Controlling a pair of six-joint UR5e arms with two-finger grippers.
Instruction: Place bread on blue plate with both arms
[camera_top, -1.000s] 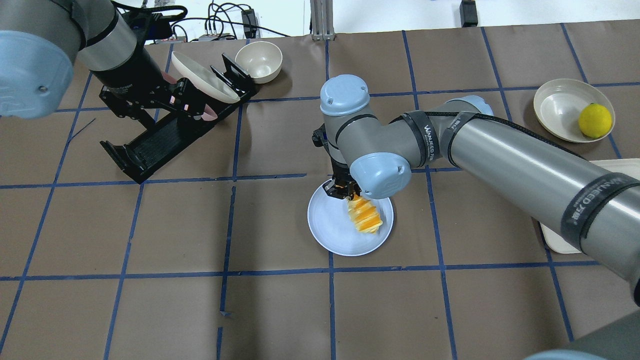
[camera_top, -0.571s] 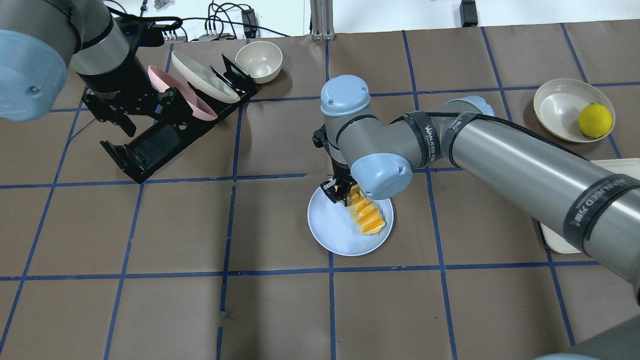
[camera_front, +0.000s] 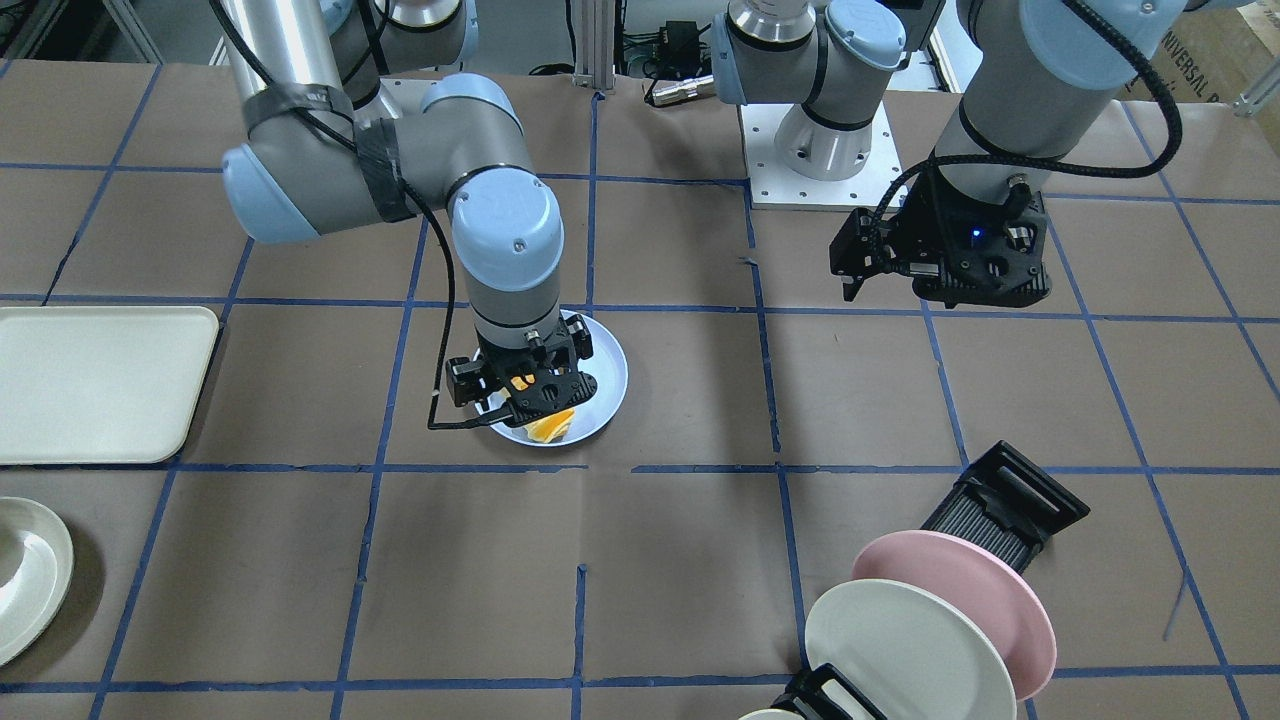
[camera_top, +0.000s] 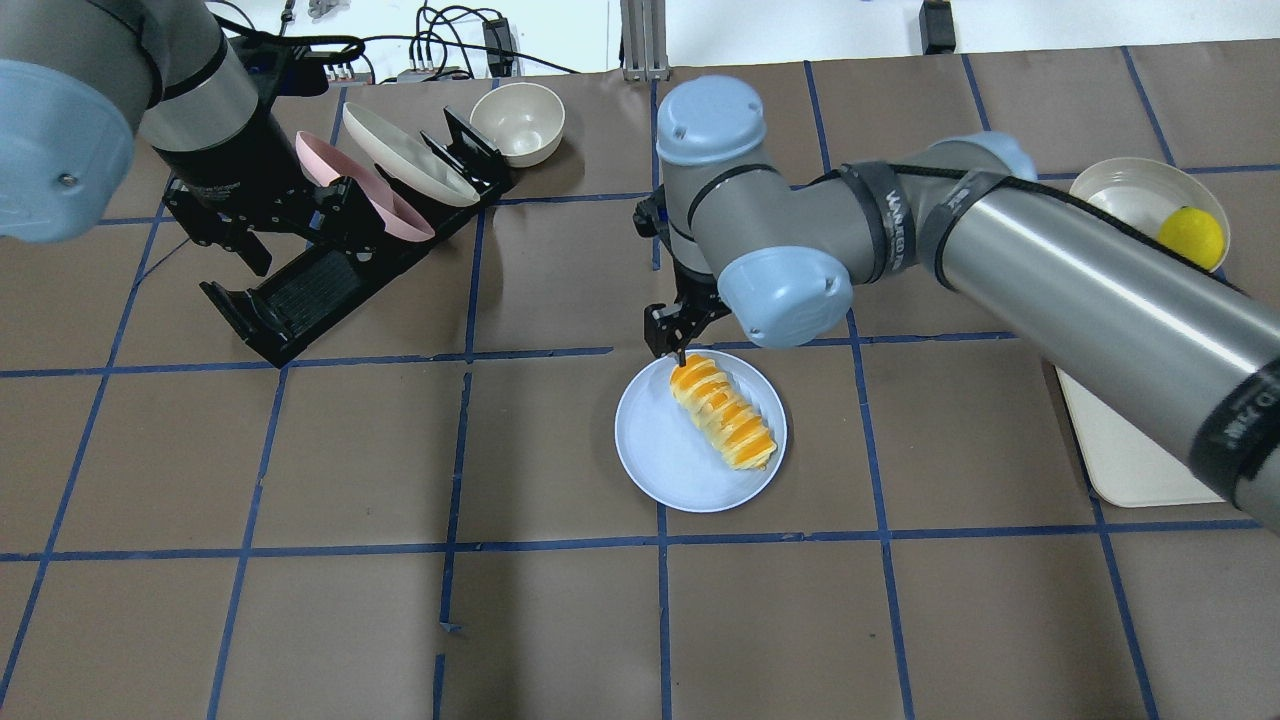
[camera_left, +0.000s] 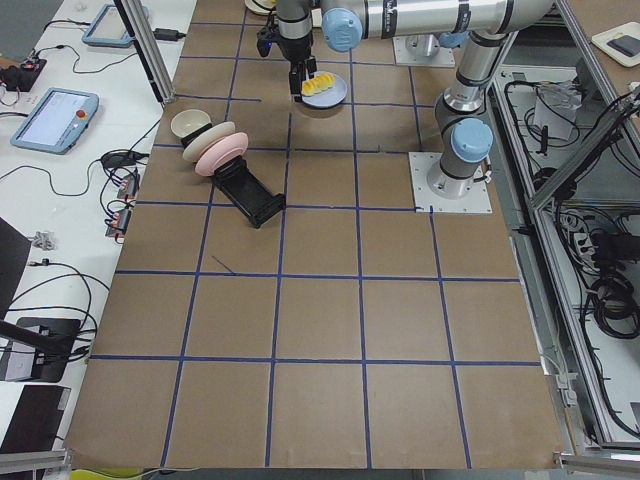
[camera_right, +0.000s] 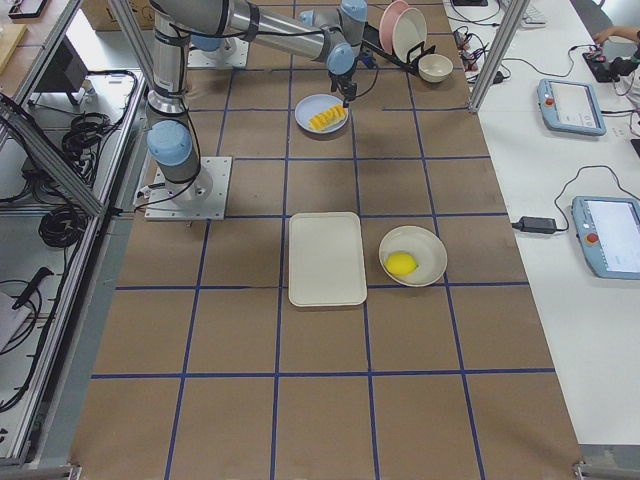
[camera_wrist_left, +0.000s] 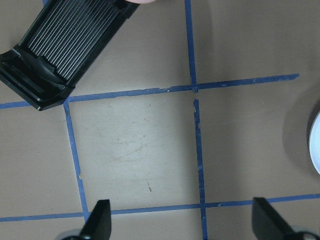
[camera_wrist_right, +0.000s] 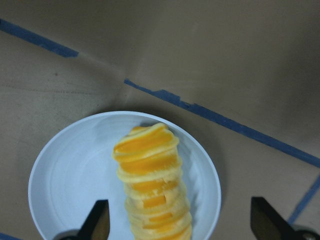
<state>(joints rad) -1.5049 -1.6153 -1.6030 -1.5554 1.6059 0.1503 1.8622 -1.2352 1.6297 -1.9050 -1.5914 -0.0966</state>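
The bread (camera_top: 722, 410), a pale yellow loaf with orange stripes, lies free on the blue plate (camera_top: 660, 450), slanted across its right half. My right gripper (camera_top: 672, 338) is open and empty. It hangs just above the plate's far rim, clear of the bread. In the right wrist view its fingertips (camera_wrist_right: 99, 220) stand wide apart over the bread (camera_wrist_right: 150, 185) and the plate (camera_wrist_right: 70, 175). My left gripper (camera_front: 940, 285) is open and empty, raised near the black rack (camera_top: 300, 290); its fingertips (camera_wrist_left: 100, 222) stand apart over bare table.
A pink plate (camera_top: 350, 190) and a cream plate (camera_top: 405, 155) lean in the black rack. A cream bowl (camera_top: 518, 120) stands behind it. A bowl (camera_top: 1120, 215) holding a lemon (camera_top: 1190, 238) and a cream tray (camera_top: 1120, 460) are on the right.
My right gripper has let go of the bread and risen toward the plate's far rim. The bread now lies whole on the plate. My left gripper has barely moved.
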